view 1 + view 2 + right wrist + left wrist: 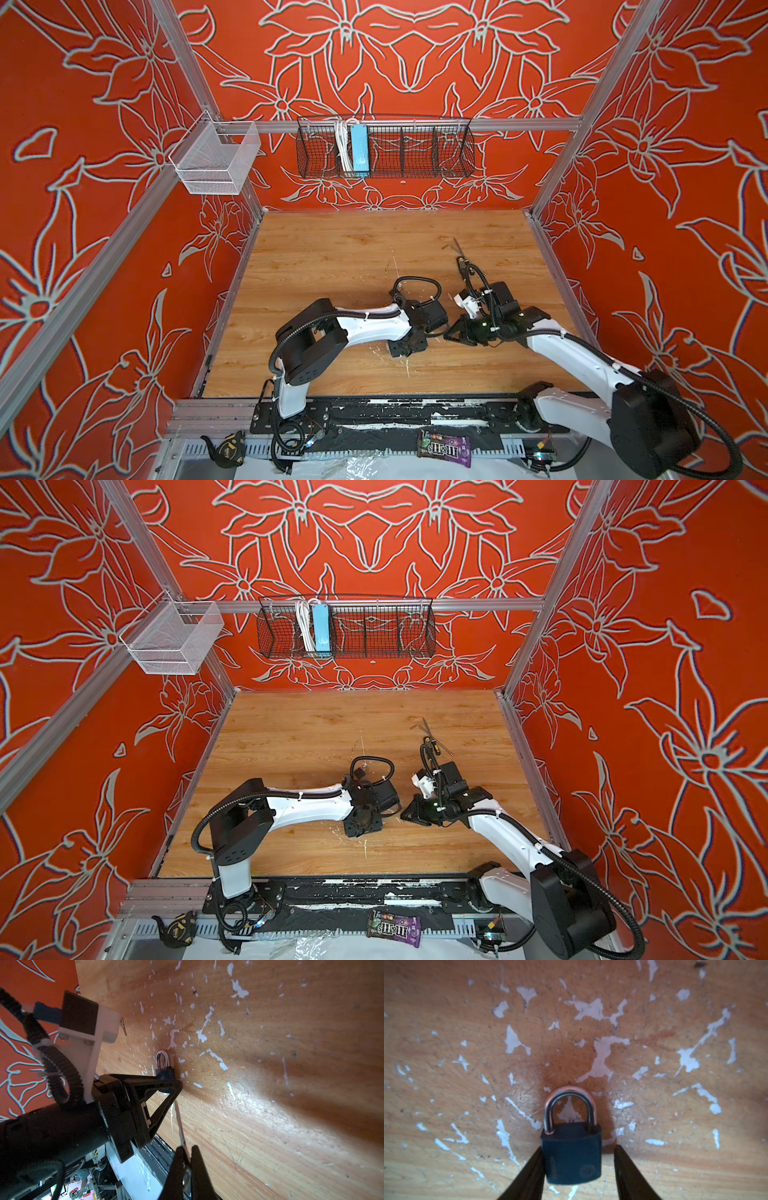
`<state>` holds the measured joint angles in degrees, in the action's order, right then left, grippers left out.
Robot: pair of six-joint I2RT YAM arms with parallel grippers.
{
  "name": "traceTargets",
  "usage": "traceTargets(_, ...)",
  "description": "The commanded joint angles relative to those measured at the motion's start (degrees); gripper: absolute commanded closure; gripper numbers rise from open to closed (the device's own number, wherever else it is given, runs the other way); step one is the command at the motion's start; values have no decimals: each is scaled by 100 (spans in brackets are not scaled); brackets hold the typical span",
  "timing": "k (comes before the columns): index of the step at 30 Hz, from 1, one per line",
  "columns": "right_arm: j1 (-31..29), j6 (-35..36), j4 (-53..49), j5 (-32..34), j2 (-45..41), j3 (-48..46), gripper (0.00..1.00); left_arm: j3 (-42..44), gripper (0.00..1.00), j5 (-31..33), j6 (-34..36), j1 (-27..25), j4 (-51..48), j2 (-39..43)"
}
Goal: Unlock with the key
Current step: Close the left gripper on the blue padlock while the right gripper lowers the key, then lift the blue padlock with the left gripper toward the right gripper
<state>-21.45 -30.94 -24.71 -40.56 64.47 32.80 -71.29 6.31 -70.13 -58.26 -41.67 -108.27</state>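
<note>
While the dark blue padlock [571, 1159] lies on the wooden desk [446, 1043], it is seen flat, with the round mark on its face turned up. Its long side is run straight away from the left tool [578, 1147], and its shiny metal loop [569, 1091] is pointed away from that tool. The boxy body is set between the two black fingers of the left tool. One finger [533, 1172] is pressed against the side of the body, but a small gap is left at the other finger, so the padlock is not yet squeezed and the left tool is loose, not clenched.

A thin silver key [180, 1124] is pinched tight in the right tool [187, 1149]. Its head is partly hidden between the fingers, and its long blade is stuck straight out past the tips. The blade is pointed at the bottom end of the padlock, but its tip is still well clear of that end.

The loop is smooth and curved. The desk is made of light wood, and many white chipped spots are spread over it.
</note>
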Motion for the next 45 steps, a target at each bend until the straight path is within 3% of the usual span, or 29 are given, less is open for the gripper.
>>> traceTargets(1,38,-70,132,-94,-106,-132,100,3,54,27,224,34,-44,-168)
traceTargets(7,37,-88,158,-103,-121,-141,100,-148,53,114,223,43,-381,-317)
traceTargets(24,45,-150,185,-89,-222,-192,100,-85,53,336,122,61,-165,-385)
traceTargets(45,40,-117,1,-57,-395,-175,100,120,68,494,55,60,105,326)
